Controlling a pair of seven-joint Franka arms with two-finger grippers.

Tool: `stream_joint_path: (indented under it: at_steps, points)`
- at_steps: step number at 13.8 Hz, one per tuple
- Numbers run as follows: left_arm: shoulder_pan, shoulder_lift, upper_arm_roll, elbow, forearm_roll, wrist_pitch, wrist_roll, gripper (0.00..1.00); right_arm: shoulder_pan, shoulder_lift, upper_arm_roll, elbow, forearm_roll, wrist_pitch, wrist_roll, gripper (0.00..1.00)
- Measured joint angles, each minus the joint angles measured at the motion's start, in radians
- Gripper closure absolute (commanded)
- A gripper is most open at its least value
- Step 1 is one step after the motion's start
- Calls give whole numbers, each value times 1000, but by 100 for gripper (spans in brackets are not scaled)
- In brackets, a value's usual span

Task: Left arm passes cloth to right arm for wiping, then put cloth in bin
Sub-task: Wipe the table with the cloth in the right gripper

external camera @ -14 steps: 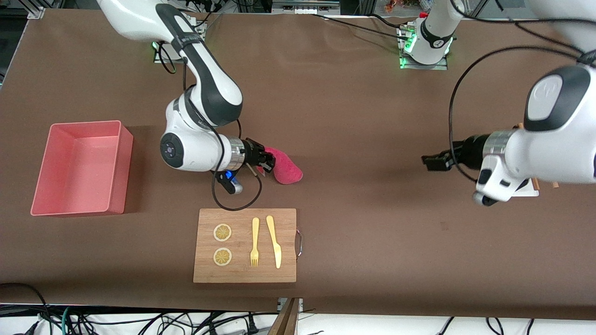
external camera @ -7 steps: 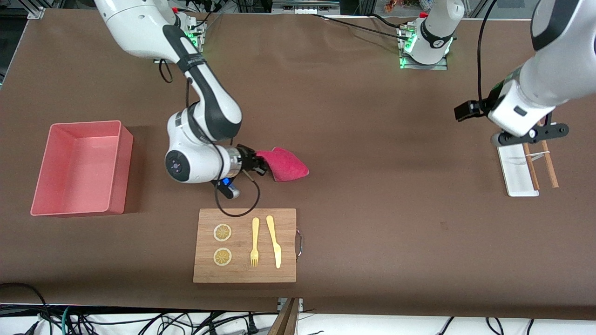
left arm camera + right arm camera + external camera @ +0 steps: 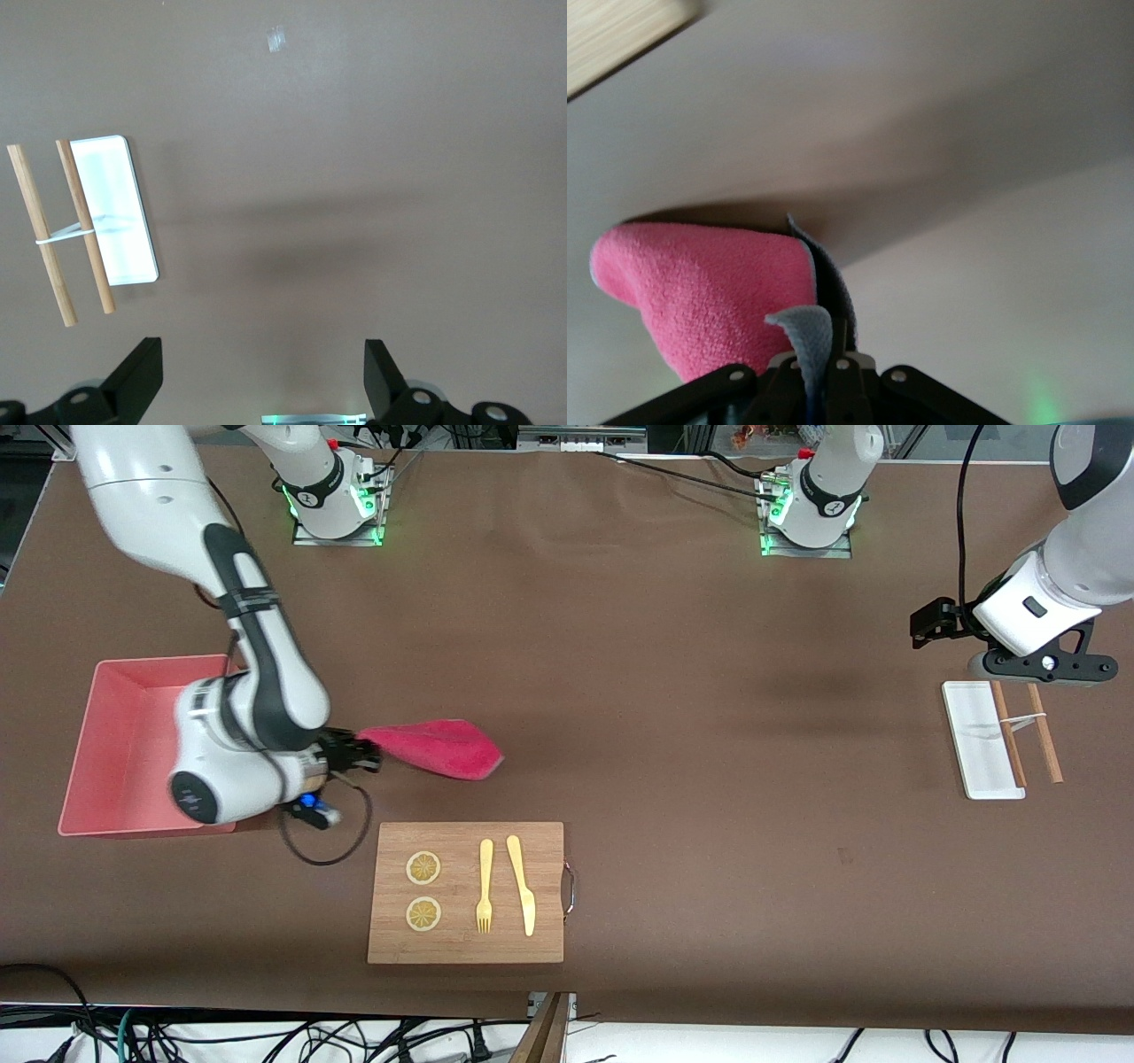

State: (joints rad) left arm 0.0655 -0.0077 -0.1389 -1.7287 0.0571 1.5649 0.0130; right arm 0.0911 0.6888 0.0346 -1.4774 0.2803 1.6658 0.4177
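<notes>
My right gripper [image 3: 368, 755] is shut on one corner of the magenta-pink cloth [image 3: 434, 748]. The cloth trails out sideways from it over the bare table, behind the wooden board in the front view. In the right wrist view the cloth [image 3: 709, 292] bulges past the shut gripper [image 3: 828, 372], its grey edge pinched between the jaws. The salmon-pink bin [image 3: 151, 662] stands at the right arm's end of the table, partly covered by that arm's wrist. My left gripper [image 3: 930, 622] is open and holds nothing, up over the table next to the white tray; the left wrist view shows the gripper [image 3: 261, 381] with its jaws wide apart.
A wooden board [image 3: 465, 893] with two lemon slices, a yellow fork and a yellow knife lies nearer the front camera than the cloth. A small white tray [image 3: 979, 740] with two wooden sticks [image 3: 1041, 735] lies at the left arm's end; both also show in the left wrist view, the tray [image 3: 115, 208] and the sticks [image 3: 84, 230].
The right arm has swung toward the bin, carrying the cloth away from the table's middle. The left arm has drawn back to its own end, above the white tray.
</notes>
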Motion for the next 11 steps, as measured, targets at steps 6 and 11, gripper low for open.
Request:
stream_joint_path:
  at_steps: [6,11]
  points:
    - [-3,6,-10,53,-4,6,10,0,-83,-11,14,16,-223,-57,-188,100]
    - [-7,8,-20,63,-38,6,10,0,87,-12,33,16,-219,39,34,100]
